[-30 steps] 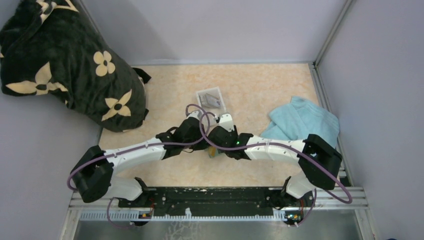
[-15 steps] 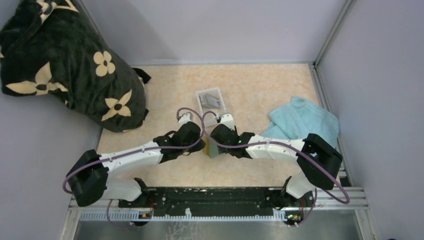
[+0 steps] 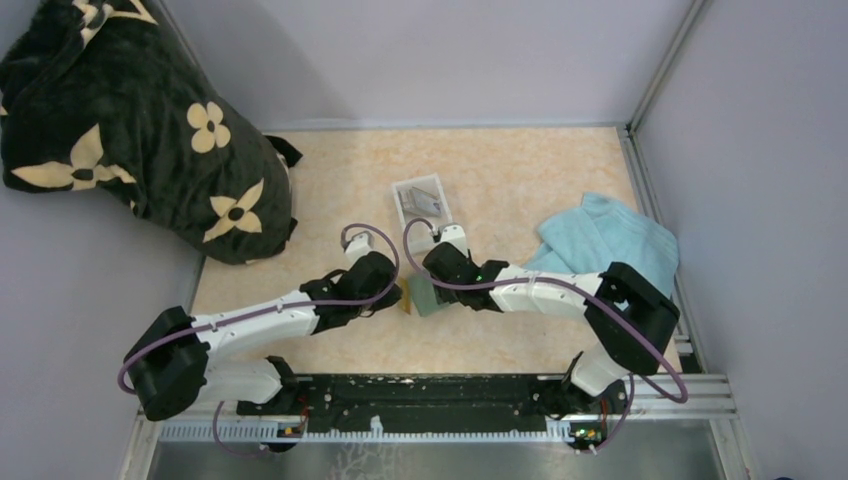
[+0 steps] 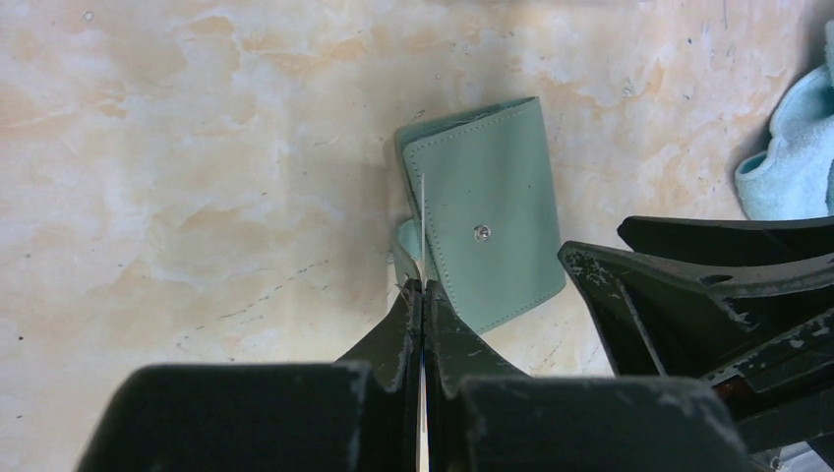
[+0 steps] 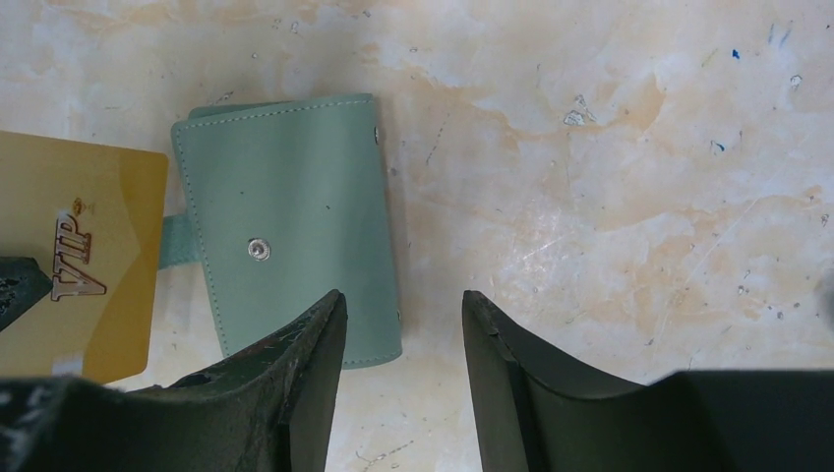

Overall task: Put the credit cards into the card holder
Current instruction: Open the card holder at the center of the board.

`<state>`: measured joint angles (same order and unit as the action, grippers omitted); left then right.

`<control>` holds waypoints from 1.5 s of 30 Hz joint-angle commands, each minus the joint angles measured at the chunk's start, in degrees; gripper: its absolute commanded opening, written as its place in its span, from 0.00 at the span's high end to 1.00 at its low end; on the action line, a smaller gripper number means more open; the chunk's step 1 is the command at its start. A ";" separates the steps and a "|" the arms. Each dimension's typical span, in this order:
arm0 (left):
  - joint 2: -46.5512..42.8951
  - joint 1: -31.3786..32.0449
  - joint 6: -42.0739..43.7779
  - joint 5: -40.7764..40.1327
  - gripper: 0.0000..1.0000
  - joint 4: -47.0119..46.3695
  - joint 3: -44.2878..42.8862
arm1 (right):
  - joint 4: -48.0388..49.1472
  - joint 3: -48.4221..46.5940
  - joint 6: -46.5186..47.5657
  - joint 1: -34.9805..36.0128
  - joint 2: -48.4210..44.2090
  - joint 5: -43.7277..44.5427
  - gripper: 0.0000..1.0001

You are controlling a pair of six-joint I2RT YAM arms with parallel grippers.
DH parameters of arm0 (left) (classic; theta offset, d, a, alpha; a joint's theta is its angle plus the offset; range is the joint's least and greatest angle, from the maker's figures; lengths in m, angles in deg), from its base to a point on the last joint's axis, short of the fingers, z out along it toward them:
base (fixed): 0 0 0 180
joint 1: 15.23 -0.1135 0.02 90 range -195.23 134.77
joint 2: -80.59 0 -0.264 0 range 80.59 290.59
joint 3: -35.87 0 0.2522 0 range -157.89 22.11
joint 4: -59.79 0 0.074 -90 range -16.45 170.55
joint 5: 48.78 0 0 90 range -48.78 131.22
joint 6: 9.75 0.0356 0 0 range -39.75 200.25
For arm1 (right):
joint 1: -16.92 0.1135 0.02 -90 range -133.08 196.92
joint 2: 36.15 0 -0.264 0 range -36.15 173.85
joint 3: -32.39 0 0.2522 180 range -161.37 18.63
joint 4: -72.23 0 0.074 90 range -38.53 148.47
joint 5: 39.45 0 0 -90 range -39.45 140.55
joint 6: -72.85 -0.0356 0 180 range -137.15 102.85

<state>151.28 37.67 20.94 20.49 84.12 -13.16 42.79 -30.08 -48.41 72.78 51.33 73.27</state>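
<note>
The card holder [image 3: 424,298] lies folded shut on the table, dull green with a snap stud [image 4: 481,233]. My left gripper [image 4: 423,291] is shut on a gold credit card [image 5: 81,264] marked VIP. The left wrist view shows that card edge-on [image 4: 423,211], standing along the holder's [image 4: 492,231] left edge. My right gripper [image 5: 403,300] hangs open over the holder's [image 5: 290,216] right edge. One of its fingers [image 5: 320,324] is above the holder and the other is over bare table. It holds nothing. In the top view both grippers, left [image 3: 398,296] and right [image 3: 437,283], meet at the holder.
A small white tray [image 3: 411,187] with a dark card [image 3: 430,204] in it sits behind the grippers. A light blue towel [image 3: 602,240] lies crumpled at the right. A black bag with cream flowers [image 3: 130,130] fills the far left corner. Walls close in the table.
The left arm has shifted a little to the left, carrying the gold card. The right gripper stayed almost in place and its jaws narrowed a little. The holder now shows between them.
</note>
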 commanded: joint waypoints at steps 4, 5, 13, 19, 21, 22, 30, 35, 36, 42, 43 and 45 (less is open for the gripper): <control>-0.74 0.68 -3.24 -2.09 1.00 0.11 2.05 | 3.19 -0.36 1.32 -1.87 1.12 -1.49 0.53; -0.66 0.68 -3.47 -2.15 1.00 -0.07 2.24 | 3.27 -0.42 1.42 -2.03 1.30 -1.65 0.53; 0.28 0.62 -3.93 -0.90 1.00 -6.09 4.83 | 3.51 -0.92 2.29 -2.84 2.12 -2.61 0.53; 0.47 0.68 -4.18 0.17 1.00 -10.23 7.02 | 3.67 -0.77 2.45 -3.38 2.25 -3.12 0.53; 0.03 0.64 -4.23 0.05 1.00 -11.28 7.78 | 3.77 -0.77 2.49 -3.54 2.34 -3.28 0.53; -0.21 0.62 -4.30 -0.19 1.00 -11.55 8.02 | 3.74 -0.70 2.52 -3.56 2.32 -3.35 0.53; -1.80 0.59 -4.42 -1.26 1.00 -13.31 9.20 | 3.74 -0.51 2.70 -3.98 2.50 -3.56 0.54; -2.33 0.54 -4.66 -1.59 1.00 -12.85 9.28 | 3.83 -0.76 2.75 -4.09 2.92 -3.97 0.54; -2.58 0.54 -4.74 -1.67 1.00 -12.91 9.45 | 3.82 -0.77 2.75 -4.09 3.03 -4.07 0.54; -3.20 0.58 -5.20 -2.03 1.00 -13.82 10.59 | 4.06 -0.64 2.46 -4.07 3.57 -4.27 0.55; -3.27 0.54 -5.41 -1.98 1.00 -14.26 10.95 | 4.14 -0.60 2.49 -4.07 3.65 -4.39 0.55; -3.21 0.54 -5.70 -1.94 1.00 -15.60 11.84 | 4.11 -0.60 2.40 -4.09 3.66 -4.35 0.55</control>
<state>148.92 37.93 16.48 19.50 71.51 -2.93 45.17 -30.08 -46.21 69.17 54.70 69.27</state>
